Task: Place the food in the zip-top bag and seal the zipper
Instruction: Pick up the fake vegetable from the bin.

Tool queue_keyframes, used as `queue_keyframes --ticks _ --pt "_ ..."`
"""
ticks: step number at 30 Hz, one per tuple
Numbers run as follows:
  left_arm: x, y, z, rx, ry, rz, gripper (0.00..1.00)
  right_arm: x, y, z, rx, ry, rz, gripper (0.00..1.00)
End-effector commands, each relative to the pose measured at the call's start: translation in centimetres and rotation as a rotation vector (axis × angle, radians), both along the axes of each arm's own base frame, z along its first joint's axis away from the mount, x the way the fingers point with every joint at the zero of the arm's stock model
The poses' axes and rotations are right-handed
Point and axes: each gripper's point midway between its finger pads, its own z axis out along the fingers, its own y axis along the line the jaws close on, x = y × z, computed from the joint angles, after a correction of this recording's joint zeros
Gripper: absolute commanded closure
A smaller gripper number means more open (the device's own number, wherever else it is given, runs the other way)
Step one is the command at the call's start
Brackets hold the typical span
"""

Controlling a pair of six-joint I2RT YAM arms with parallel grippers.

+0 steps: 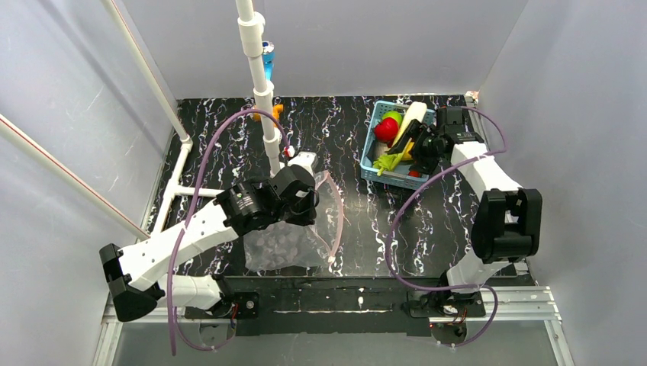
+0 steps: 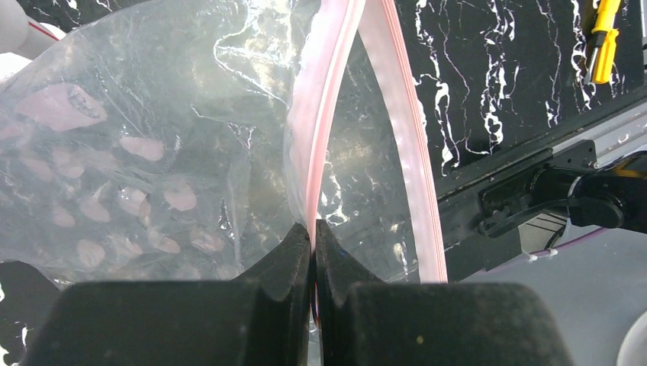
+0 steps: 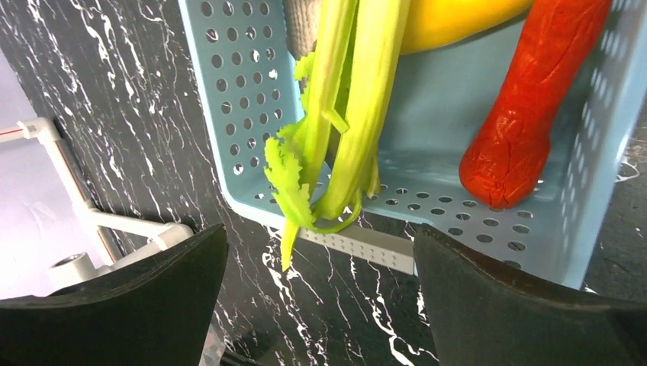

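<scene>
My left gripper (image 2: 313, 236) is pinching shut on the pink zipper strip (image 2: 324, 99), holding open the mouth of the dotted zip-top bag (image 2: 137, 114) on the table in front of that arm. My right gripper (image 3: 317, 252) is hanging wide open over the blue basket (image 3: 236, 99), jaws straddling the leafy end of the leek (image 3: 358, 99). I am aiming to come down squarely on the stalk, clear of the basket wall and the red piece (image 3: 534, 114) beside it, possibly the chilli.

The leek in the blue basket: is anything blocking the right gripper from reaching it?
Nothing visible does. The right gripper stands open facing the leek, whose green leaves spill over the blue basket wall, in plain view between the gripper's fingers.
</scene>
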Motion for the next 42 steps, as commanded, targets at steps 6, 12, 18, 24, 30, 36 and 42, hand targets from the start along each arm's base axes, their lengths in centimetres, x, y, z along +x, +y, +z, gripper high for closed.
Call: queue_keyframes --ticks 6,12,18,24,30,36,42 --pt "0.2 -0.2 1.5 -0.067 -0.035 -0.001 1.0 4.0 1.0 0.1 0.029 -0.061 0.014 0.09" --pt "0.0 -0.7 0.6 -0.097 0.019 0.053 1.0 5.8 1.6 -1.7 -0.001 -0.08 0.018 0.15" --pt "-0.7 -1.0 -0.2 -0.15 0.052 0.061 1.0 6.6 2.3 -2.9 -0.05 -0.075 0.028 0.26" --pt "-0.6 -1.3 -0.1 -0.147 0.056 0.055 1.0 6.5 2.0 -4.0 -0.082 -0.056 0.01 0.38" --pt "-0.3 -1.0 0.0 -0.136 0.041 0.071 1.0 6.4 1.5 -4.2 -0.132 -0.049 0.038 0.69" --pt "0.1 -0.5 0.0 -0.128 0.027 0.094 1.0 4.5 -0.2 -2.0 -0.236 -0.064 0.06 0.94" --pt "0.4 -0.4 -0.3 -0.119 0.026 0.087 1.0 0.6 -3.7 0.6 -0.404 -0.084 0.018 0.99"
